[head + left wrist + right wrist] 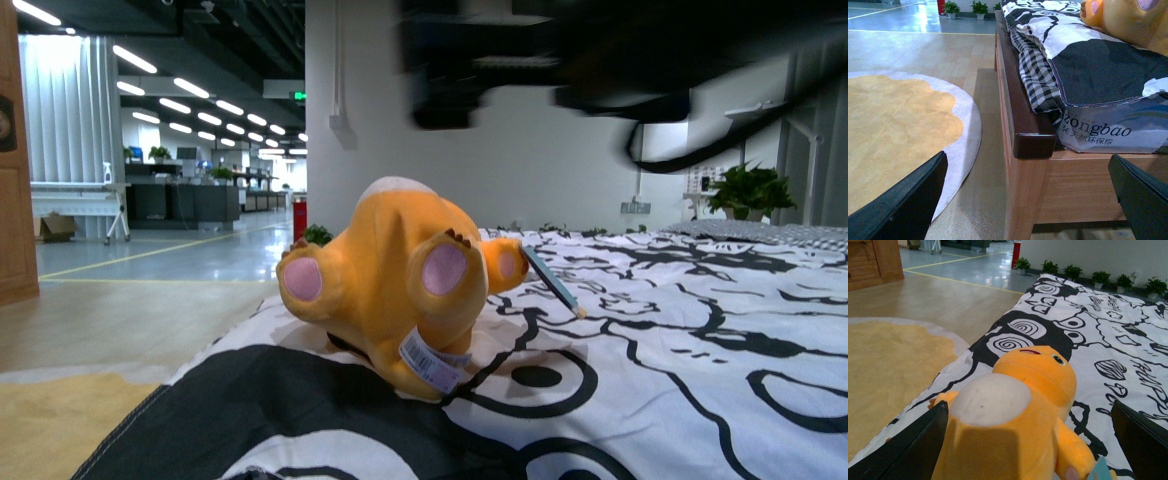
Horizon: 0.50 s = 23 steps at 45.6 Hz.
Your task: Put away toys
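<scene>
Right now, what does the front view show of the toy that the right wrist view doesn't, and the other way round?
Only the front view shows the pink foot pads and the white tag. Only the right wrist view shows the eye and mouth. Both show the orange plush toy lying on the black-and-white bedcover.

I stand in a bedroom corner set up inside a big open office: a wooden bed (1020, 110) with a cartoon-print cover (650, 330) and a round yellow rug (893, 130) lie close by, while beyond them run strip lights (133, 59), desks (190, 203), a yellow floor line (150, 253) and potted plants (1073, 271)
</scene>
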### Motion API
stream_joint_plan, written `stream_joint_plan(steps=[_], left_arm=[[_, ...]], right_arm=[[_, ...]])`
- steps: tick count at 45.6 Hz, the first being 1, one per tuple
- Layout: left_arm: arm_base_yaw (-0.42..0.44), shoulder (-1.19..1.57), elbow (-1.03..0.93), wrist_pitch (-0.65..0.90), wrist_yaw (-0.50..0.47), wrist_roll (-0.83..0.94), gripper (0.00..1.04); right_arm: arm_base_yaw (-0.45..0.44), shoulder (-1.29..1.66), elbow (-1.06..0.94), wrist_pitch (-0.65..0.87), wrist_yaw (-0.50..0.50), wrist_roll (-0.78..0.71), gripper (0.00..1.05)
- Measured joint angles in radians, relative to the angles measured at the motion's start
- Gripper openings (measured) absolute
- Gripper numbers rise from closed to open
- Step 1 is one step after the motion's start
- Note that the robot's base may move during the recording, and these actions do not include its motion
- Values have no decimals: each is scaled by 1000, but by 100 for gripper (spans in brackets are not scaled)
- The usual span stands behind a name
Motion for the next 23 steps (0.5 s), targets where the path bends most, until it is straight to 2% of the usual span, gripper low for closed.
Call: stream_joint_plan(steps=[23], left_arm=[[0,0,0,0,0,0,99]], right_arm=[[13,263,213,-56,95,23,99]])
